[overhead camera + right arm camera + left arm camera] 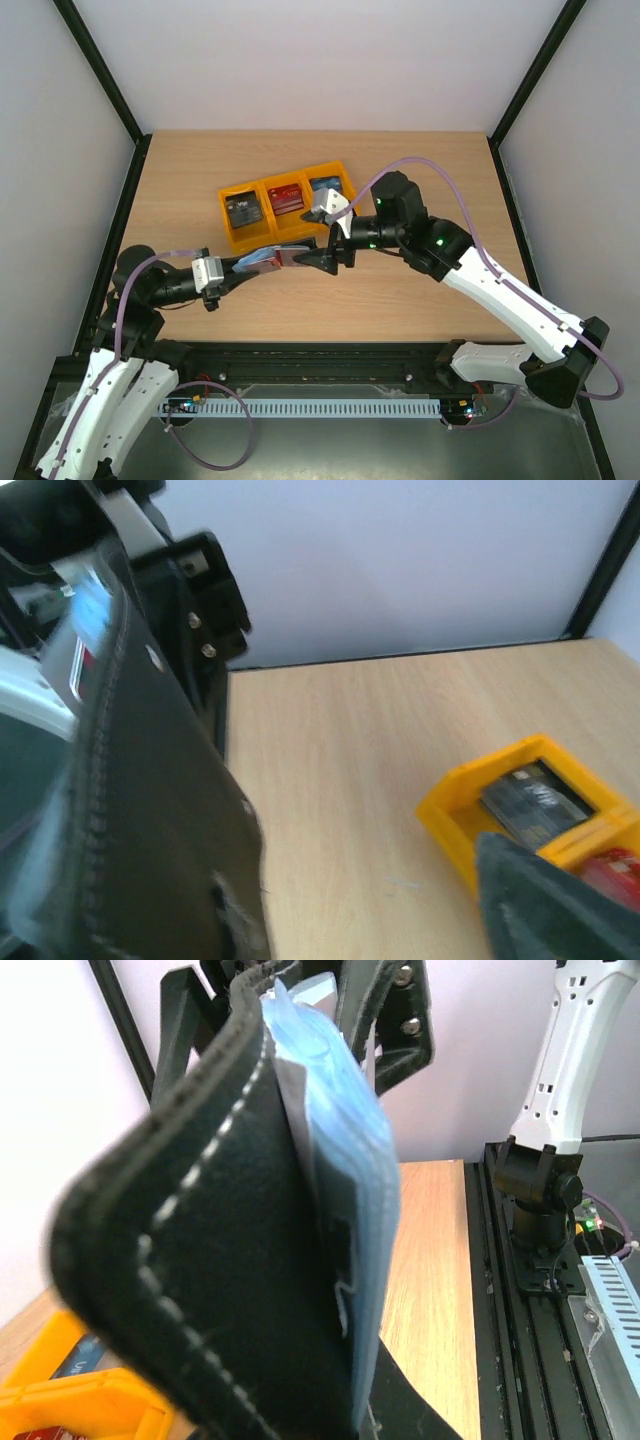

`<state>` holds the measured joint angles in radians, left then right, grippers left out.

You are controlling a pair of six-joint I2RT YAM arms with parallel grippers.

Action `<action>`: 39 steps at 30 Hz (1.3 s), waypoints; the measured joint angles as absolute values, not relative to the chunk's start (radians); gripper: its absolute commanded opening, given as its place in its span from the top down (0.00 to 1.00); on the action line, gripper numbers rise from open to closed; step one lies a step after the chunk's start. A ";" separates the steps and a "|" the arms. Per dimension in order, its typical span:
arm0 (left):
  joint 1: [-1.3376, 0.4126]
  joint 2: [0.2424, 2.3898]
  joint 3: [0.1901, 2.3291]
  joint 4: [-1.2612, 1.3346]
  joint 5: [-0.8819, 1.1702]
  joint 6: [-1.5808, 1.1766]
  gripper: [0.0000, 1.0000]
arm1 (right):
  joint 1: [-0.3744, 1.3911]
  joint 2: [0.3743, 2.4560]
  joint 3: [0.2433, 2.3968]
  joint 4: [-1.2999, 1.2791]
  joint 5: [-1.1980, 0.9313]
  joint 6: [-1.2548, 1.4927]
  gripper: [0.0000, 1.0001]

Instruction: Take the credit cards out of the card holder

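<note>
Left gripper (248, 264) is just in front of the yellow bin (236, 240), clamped tight on 1 end of the card holder (272, 258). The holder is off the table (400, 300), up in the air just in front of the bin's near wall. It is opened out, black stitched outside, blue-grey pockets (350, 1160) inside.

Left wrist view: the holder fills the frame, standing on edge, pockets bulging a bit. Can't tell how many cards are inside. A thin red edge (296, 257) shows at the holder's free end, the end away from the left gripper.

Right gripper (318, 259) is at that free end, also just in front of the bin, jaws spread wide, gripping nothing. Right wrist view: the holder lies along 1 side of the gap, and the far finger (540, 900) is well apart from it. Can't tell whether the finger on the holder's side touches it.

The bin stands on the table beyond both grippers, 3 compartments in a row, with cards in them:
- Dark grey cards (243, 211) in the compartment on the left arm's side.
- Red cards (287, 198) in the middle one.
- Blue card (324, 184) in the compartment on the right arm's side, partly covered by the right wrist.

All lie flat inside the bin, apart from the holder.
</note>
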<state>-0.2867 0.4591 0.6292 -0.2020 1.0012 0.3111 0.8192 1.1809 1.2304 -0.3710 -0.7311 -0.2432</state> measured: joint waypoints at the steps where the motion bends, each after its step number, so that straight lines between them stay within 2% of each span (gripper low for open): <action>1: -0.287 0.459 0.629 -0.205 1.003 0.315 0.98 | 0.819 1.185 1.238 -0.377 -0.751 -0.255 0.44; 4: -0.286 0.459 0.629 -0.207 1.004 0.319 0.98 | 0.819 1.210 1.272 -0.397 -0.815 -0.258 0.88; 5: -0.287 0.459 0.629 -0.207 1.004 0.319 0.98 | 0.819 1.219 1.277 -0.400 -0.831 -0.258 0.97; 6: -0.287 0.459 0.629 -0.208 1.003 0.316 0.98 | 0.819 1.225 1.279 -0.402 -0.843 -0.258 0.98; 10: -0.285 0.456 0.626 -0.201 0.979 0.262 0.95 | 0.822 1.230 1.277 -0.405 -0.876 -0.244 0.98; 18: -0.287 0.410 0.479 0.010 0.900 -0.030 0.98 | 0.822 1.214 1.219 -0.353 -0.822 -0.138 0.98; 19: -0.287 0.404 0.461 0.037 0.902 -0.069 0.98 | 0.823 1.217 1.219 -0.353 -0.818 -0.127 0.93; 22: -0.287 0.407 0.437 0.090 0.891 -0.185 0.98 | 0.824 1.229 1.219 -0.335 -0.781 -0.072 0.65; 24: -0.287 0.426 0.438 0.102 0.856 -0.260 0.98 | 0.824 1.236 1.219 -0.322 -0.731 -0.036 0.53; 26: -0.287 0.456 0.440 0.087 0.799 -0.325 0.98 | 0.824 1.250 1.219 -0.309 -0.657 -0.006 0.49; 29: -0.287 0.515 0.442 0.005 0.656 -0.409 0.98 | 0.824 1.273 1.219 -0.308 -0.530 0.042 0.51; 32: -0.287 0.548 0.442 -0.064 0.543 -0.450 0.98 | 0.824 1.278 1.220 -0.317 -0.441 0.067 0.67; 33: -0.287 0.552 0.442 -0.078 0.519 -0.458 0.98 | 0.823 1.278 1.227 -0.323 -0.441 0.074 0.71; 39: -0.287 0.552 0.436 -0.072 0.485 -0.505 0.98 | 0.899 1.304 1.256 -0.298 -0.645 0.052 0.77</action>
<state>-0.2867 0.5518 0.4362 -0.0723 0.4854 -0.5049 0.8993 1.3045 1.2556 -0.2977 -0.6449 0.0525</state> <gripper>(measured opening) 0.081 0.264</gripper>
